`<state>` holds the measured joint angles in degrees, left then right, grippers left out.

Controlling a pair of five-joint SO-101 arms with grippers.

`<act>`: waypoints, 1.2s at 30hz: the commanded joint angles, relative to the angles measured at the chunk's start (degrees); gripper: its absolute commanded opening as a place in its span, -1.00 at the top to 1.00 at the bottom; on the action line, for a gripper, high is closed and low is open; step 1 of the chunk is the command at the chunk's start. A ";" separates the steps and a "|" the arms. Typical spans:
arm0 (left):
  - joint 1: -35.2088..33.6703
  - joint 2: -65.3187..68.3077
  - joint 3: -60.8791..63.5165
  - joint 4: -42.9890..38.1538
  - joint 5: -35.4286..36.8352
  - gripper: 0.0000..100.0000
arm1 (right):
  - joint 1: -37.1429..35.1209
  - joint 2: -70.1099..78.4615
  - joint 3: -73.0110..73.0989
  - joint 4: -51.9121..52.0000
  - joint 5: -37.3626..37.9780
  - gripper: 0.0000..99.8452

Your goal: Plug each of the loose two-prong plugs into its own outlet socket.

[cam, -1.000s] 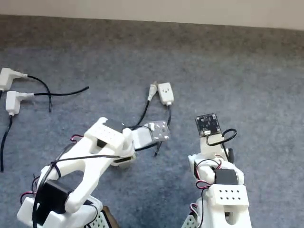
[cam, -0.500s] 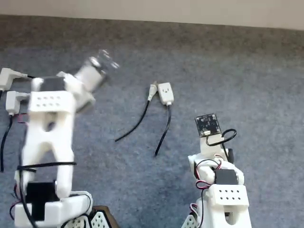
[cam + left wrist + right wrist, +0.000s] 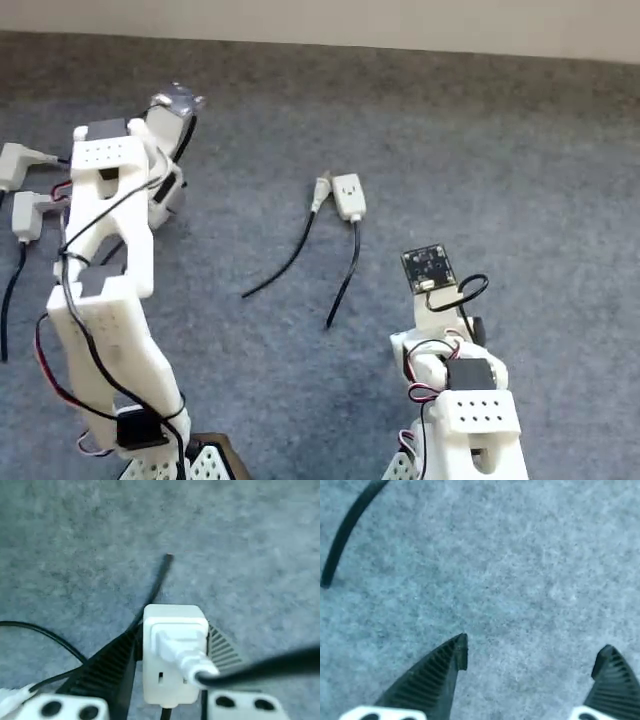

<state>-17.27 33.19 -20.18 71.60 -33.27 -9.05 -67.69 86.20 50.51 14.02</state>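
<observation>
1. Found the table (image 3: 520, 150) covered edge to edge in grey felt-like fabric. Noted a pale wall (image 3: 400, 15) strip along the far side.
2. Located the left tool (image 3: 172, 631) out over the far left of the table, clamped on both sides of a white socket block (image 3: 170, 682). Confirmed a white seated plug (image 3: 181, 649) pushed into the block's face, with its black cord trailing off sideways. Judged this pair complete. Unable to tell whether resting on the fabric or lifted.
3. Located the centre socket (image 3: 348, 195) at mid-table, apparently slots upward, with a loose plug (image 3: 321, 190) lying just beside it. Judged this pair not joined, so outstanding.
4. Noted a farther fitting (image 3: 14, 160) and a nearer fitting (image 3: 25, 215) at the left edge, both white with black cords. Unable to tell whether plug and socket are mated in either, so left unscored.
5. Found the right tool (image 3: 535, 649) spread wide and gripping nothing, over bare fabric at the near right, well apart from the centre socket. Noted a black cord end (image 3: 350, 525) lying nearby.
6. Assessed overall as part done: at least one plug seated, at least one yet to insert.
</observation>
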 commanded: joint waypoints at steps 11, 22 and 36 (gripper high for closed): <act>-5.41 0.75 -6.29 2.90 2.02 0.64 | -0.48 -0.92 -0.31 -0.84 0.44 0.25; -11.03 0.84 -10.59 3.16 2.02 0.30 | -0.48 -0.92 -0.31 -0.84 0.44 0.25; -6.46 0.75 -44.35 19.16 8.26 0.28 | -0.48 -0.92 -0.22 -0.84 0.44 0.25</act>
<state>-27.21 35.38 -44.62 84.53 -27.30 -9.05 -67.69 86.20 50.51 14.02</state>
